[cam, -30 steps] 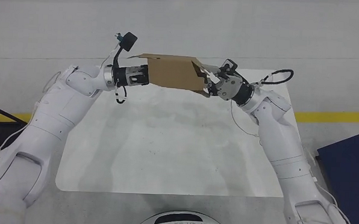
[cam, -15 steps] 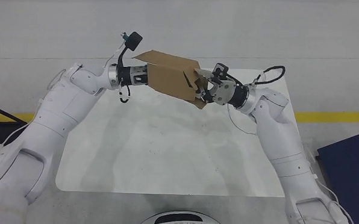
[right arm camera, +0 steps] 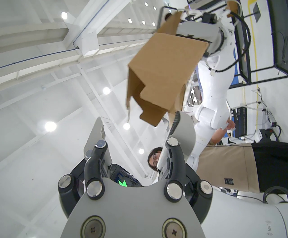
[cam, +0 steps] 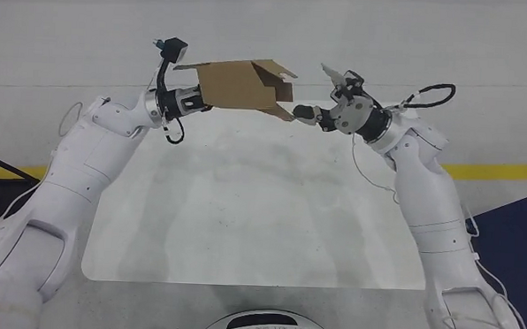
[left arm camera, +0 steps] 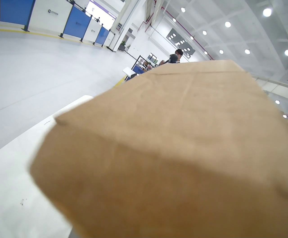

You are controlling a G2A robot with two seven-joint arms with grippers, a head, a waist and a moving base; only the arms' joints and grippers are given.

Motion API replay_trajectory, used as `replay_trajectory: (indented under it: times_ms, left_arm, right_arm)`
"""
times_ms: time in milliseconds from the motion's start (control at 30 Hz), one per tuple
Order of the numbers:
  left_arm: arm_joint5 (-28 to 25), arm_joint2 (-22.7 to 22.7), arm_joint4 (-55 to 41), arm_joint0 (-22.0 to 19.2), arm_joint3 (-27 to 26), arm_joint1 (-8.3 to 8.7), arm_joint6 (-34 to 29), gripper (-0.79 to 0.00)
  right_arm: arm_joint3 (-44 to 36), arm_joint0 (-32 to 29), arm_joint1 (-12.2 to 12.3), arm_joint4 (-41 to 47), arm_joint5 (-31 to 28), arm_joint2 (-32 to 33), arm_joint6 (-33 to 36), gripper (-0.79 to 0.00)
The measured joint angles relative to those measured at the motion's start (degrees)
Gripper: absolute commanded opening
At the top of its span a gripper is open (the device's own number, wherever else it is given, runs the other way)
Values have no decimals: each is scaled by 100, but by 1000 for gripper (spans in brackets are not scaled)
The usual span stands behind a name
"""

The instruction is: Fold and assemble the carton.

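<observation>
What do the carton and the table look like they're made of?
The carton looks like plain brown cardboard, matte, with creased fold lines and cut flaps. The table has a smooth white top with faint scuffs, perhaps laminate or plastic.

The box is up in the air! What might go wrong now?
The carton hangs from the left gripper alone, gripped at one end, so it may slip or tilt. It sits roughly above the table's far edge, so a drop might land on the floor. The open right gripper is close to the loose flaps and might bend one.
</observation>
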Motion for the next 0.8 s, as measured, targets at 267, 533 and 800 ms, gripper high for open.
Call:
replay_trajectory:
  times_ms: [267, 533, 800]
  left_arm:
    - [0, 6, 4, -3, -3, 1, 0, -785]
    - [-3, 49, -351, 514, -395, -42, 0, -785]
    - [0, -261, -976, 605, -497, -86, 0, -785]
  right_arm:
    - [-3, -4, 6, 1, -26, 53, -23, 0]
    - [-176, -132, 62, -774, -313, -72, -213, 0]
    - [-627, -327, 141, -1226, -206, -43, -237, 0]
